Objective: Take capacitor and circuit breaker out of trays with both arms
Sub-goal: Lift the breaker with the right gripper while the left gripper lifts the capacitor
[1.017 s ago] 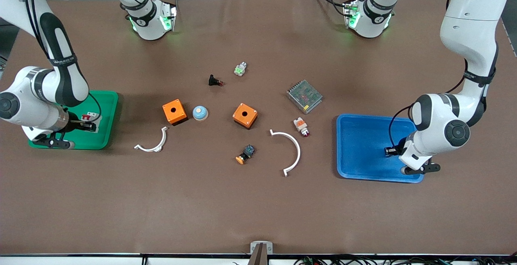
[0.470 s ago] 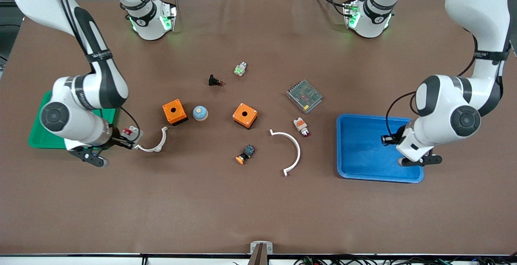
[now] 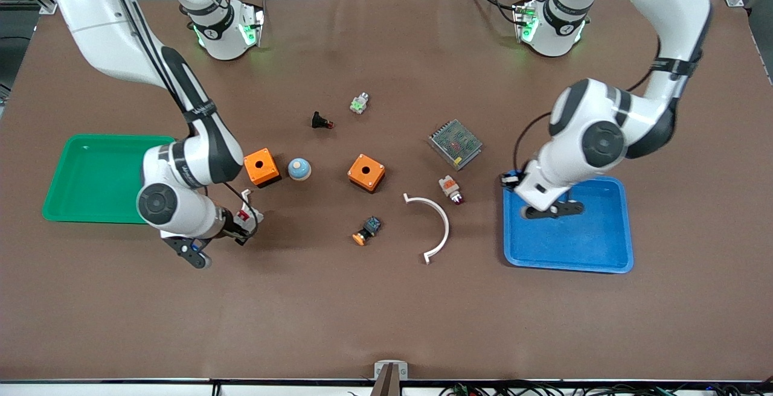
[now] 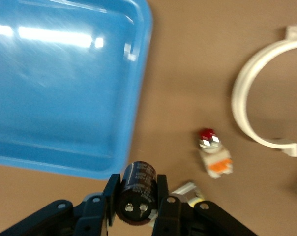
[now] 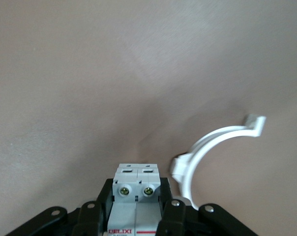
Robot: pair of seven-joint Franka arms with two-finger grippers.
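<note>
Even overhead light is filling the scene, casting soft shadows under both arms. White glare is streaking across the blue tray (image 4: 65,73), and the left wrist view is showing motion blur. The brown table (image 5: 114,64) is looking washed out.

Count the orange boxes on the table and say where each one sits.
2. One orange box lies toward the right arm's end, beside the blue dome; the other orange box lies near the middle.

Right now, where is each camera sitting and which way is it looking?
Front view: high across the table, facing both arms and bases.
Left wrist view: on the left arm, looking down past its end effector holding the capacitor.
Right wrist view: on the right arm, its end effector holding the breaker.
Shared: blue tray.
</note>
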